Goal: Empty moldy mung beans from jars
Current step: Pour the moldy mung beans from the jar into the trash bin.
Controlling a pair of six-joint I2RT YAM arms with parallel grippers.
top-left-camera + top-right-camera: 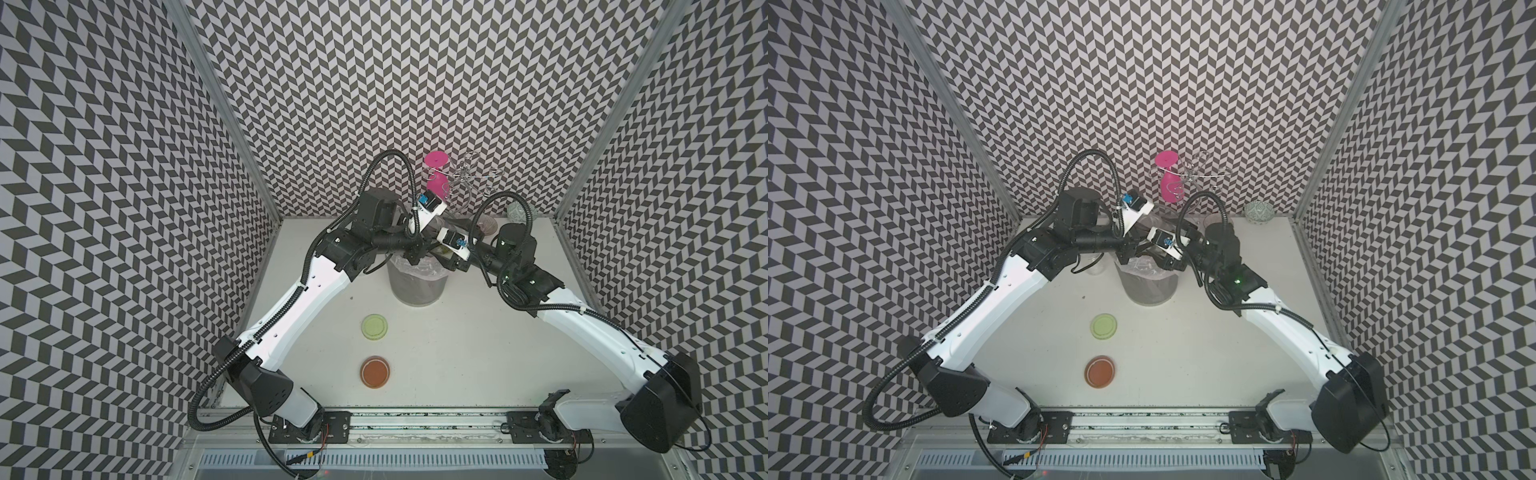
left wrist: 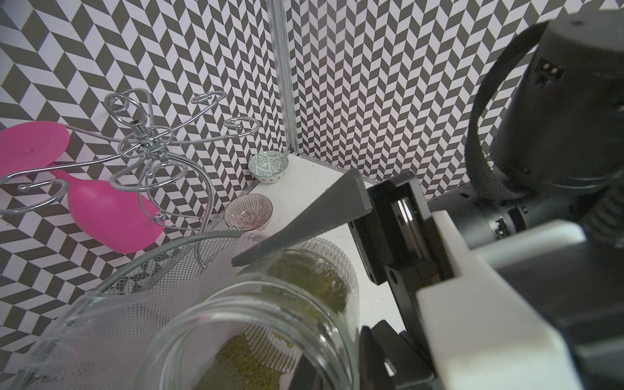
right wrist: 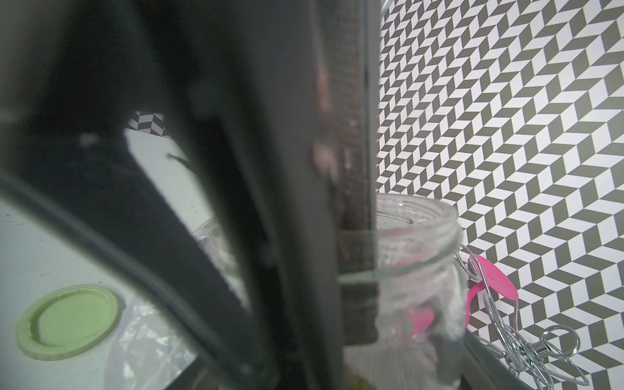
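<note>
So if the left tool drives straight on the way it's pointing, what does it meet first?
Probably the tilted jar: in the left wrist view its open mouth lies ahead, so the rim or the beans inside come first. Depth is unclear.

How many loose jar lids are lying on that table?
2. The pale green lid lies on the white table in front of the grey bin; the orange-brown lid lies apart from it, nearer the arms' bases. The arms might hide more.

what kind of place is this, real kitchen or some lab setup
Probably a robot test cell, not a kitchen: black-and-white chevron-patterned walls box in a small white tabletop, and two white-and-black robot arms are mounted on a metal rail at its front.
</note>
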